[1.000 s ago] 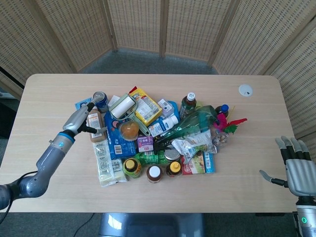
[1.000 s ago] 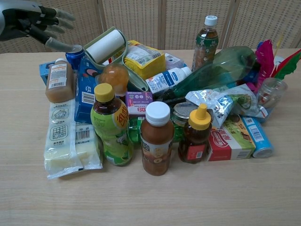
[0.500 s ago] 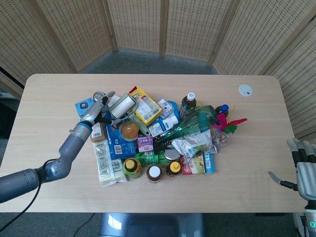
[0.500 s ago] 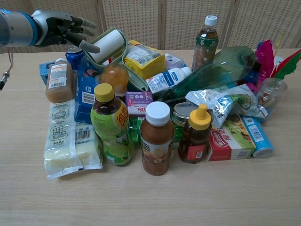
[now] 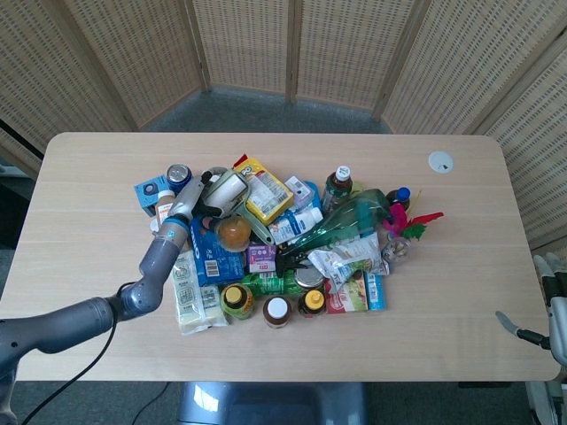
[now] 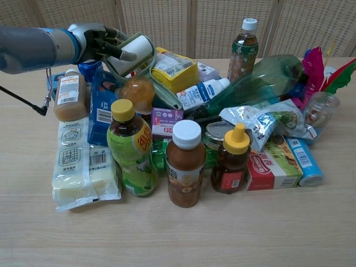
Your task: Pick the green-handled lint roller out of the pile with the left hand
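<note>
The lint roller (image 5: 227, 190) lies on top of the pile's left side, a white roll in a pale green frame, its green handle (image 5: 256, 230) running down to the right. In the chest view the lint roller (image 6: 138, 48) sits high at the back left with its handle (image 6: 162, 93) slanting down. My left hand (image 5: 197, 200) is against the roll's left end. My left hand (image 6: 101, 43) has its fingers over that end and the thumb across the front, closing round it. My right hand (image 5: 555, 305) hangs open off the table's right edge.
Packed around the roller are a blue can (image 5: 178, 173), a brown sauce bottle (image 6: 69, 94), a blue packet (image 5: 207, 252), an orange jar (image 6: 136, 90) and a yellow bag (image 6: 173, 68). Bottles (image 6: 186, 162) stand at the pile's front. A white disc (image 5: 440, 161) lies far right.
My left hand moved right from beside the pile onto the roller's left end. The roller and yellow bag shifted slightly right. My right hand withdrew toward the lower right corner.
</note>
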Robot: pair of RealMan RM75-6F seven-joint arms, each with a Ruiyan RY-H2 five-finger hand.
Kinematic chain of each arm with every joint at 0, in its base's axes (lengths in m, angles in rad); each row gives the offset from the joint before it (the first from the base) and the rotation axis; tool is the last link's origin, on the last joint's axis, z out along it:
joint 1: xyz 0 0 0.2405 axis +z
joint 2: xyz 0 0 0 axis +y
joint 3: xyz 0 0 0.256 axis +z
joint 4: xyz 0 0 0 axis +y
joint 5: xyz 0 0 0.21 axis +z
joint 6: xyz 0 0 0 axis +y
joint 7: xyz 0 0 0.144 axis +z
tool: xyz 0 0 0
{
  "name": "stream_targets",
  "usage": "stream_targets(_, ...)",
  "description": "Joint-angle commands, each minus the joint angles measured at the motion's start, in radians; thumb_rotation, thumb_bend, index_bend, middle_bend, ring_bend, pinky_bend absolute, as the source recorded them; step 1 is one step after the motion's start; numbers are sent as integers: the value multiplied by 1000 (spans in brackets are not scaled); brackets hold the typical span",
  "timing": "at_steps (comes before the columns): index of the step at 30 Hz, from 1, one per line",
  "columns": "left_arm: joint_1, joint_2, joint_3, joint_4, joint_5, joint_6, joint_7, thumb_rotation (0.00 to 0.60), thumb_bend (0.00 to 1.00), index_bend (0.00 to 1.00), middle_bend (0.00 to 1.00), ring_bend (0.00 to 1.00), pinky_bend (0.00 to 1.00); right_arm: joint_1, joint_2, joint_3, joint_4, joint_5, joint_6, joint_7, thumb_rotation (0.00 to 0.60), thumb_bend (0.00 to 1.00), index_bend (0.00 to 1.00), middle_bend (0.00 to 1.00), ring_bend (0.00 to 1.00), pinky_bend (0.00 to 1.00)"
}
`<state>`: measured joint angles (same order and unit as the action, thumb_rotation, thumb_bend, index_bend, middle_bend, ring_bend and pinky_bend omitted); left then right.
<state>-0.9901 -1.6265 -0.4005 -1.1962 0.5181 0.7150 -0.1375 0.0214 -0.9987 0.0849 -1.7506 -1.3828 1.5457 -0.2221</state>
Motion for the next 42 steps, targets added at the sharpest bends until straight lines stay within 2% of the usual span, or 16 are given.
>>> stream_targets(1,16,1,-26,-5,17,14,-27,600,488,383,361,516,535,-1,-1,1,1,0,0,2,344,183,54,35,0,0)
stream_targets(6,68,69,-67,-92,47,-7,-90,600,486,387,369,522,546,6,-13,2,10,-1,-15,7,345,180,55,35,0,0)
stream_targets(13,186,220,-124,-294,149,-1,-202,600,474,373,369,513,545,22,-30,5,26,-6,-40,17,346,180,56,36,0,0)
stream_targets(19,326,394,-189,-474,234,-11,-340,600,465,361,369,511,546,33,-43,4,36,-17,-57,26,347,180,56,36,0,0)
stream_targets(27,528,586,-267,-650,384,10,-546,600,455,349,367,508,545,41,-58,-2,39,-43,-62,35,347,180,55,35,0,0)
stream_targets(35,715,737,-288,-741,582,80,-744,600,441,337,357,504,543,47,-79,-8,55,-66,-67,56,348,180,55,36,0,0)
stream_targets(42,777,800,-269,-739,680,137,-868,600,439,337,356,502,541,61,-98,-7,64,-73,-82,53,347,181,55,36,0,0)
